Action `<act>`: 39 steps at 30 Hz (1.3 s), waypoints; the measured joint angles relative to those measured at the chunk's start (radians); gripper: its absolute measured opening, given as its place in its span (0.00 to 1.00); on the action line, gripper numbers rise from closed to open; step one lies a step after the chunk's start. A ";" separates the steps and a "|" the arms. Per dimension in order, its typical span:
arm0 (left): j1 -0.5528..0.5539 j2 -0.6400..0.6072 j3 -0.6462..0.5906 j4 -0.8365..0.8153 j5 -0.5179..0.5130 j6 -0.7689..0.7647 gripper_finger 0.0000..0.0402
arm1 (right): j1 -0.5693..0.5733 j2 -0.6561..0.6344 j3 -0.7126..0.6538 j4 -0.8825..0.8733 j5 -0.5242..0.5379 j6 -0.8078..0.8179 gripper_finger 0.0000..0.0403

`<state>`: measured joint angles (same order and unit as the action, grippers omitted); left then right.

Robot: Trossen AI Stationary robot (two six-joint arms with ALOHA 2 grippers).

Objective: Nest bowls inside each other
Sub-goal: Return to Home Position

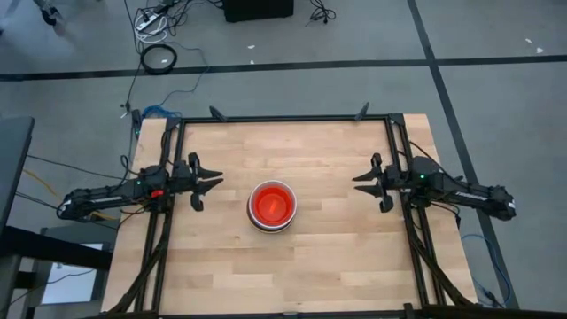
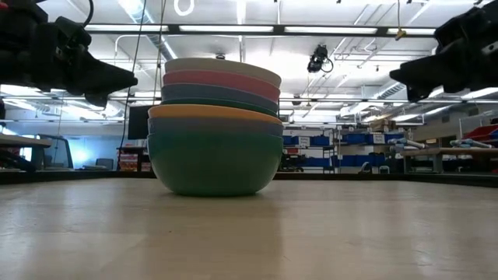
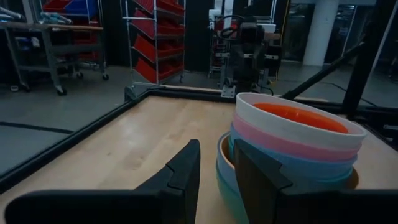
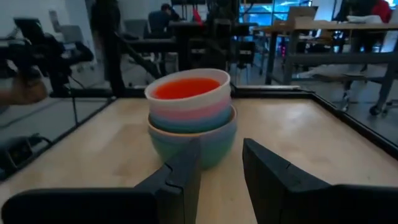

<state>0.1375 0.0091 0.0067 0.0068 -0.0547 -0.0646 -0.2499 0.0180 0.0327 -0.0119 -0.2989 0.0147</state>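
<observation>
The bowls (image 1: 271,206) stand nested in one stack at the middle of the wooden table. In the low view the stack (image 2: 214,128) rests on the base of the teal bowl (image 2: 214,167), with blue, orange, green, blue, pink and white rims above it. A red bowl (image 4: 186,88) sits inside the top one. My left gripper (image 1: 211,184) hovers open to the stack's left, pointing level at it (image 3: 216,149). My right gripper (image 1: 361,184) hovers open to the stack's right, also level (image 4: 221,144). Neither touches a bowl.
A black frame rail (image 1: 283,118) runs along the table's far edge and down both sides. Bare wood (image 1: 283,275) lies between the stack and the near edge. Cables (image 1: 159,58) lie on the floor beyond the far edge.
</observation>
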 joint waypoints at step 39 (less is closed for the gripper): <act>0.000 0.000 0.000 0.032 -0.011 0.008 0.26 | 0.008 0.051 -0.005 0.016 0.119 0.044 0.27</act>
<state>0.1375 0.0093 0.0067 0.0389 -0.0658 -0.0570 -0.2417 0.0685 0.0280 0.0043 -0.1799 0.0586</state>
